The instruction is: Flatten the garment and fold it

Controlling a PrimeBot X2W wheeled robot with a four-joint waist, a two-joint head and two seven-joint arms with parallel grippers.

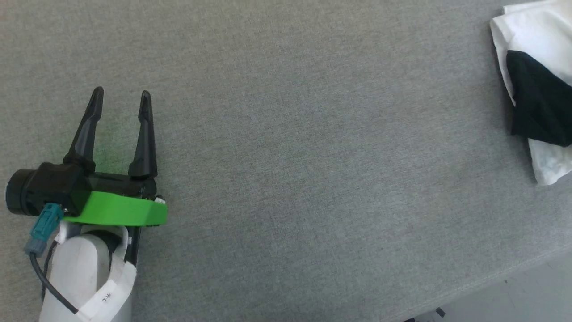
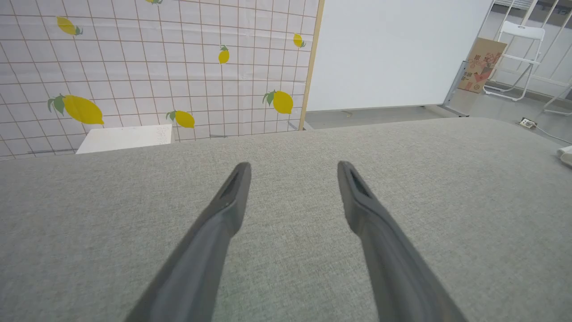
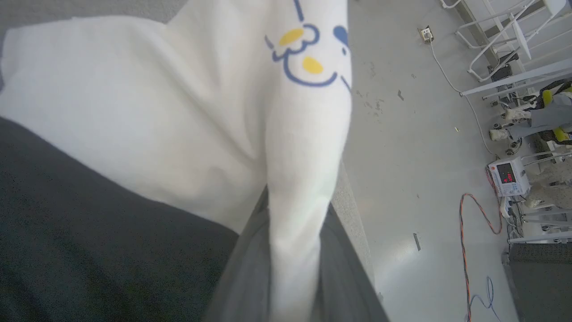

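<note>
grey tabletop [image 1: 286, 156], one crumpled garment [image 1: 534, 40]

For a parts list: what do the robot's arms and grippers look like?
Left gripper: two long tapered black fingers, black body, bright green band, teal connector with dark cable, pale forearm with labelled white strap. Right gripper: dark grey fingers.
</note>
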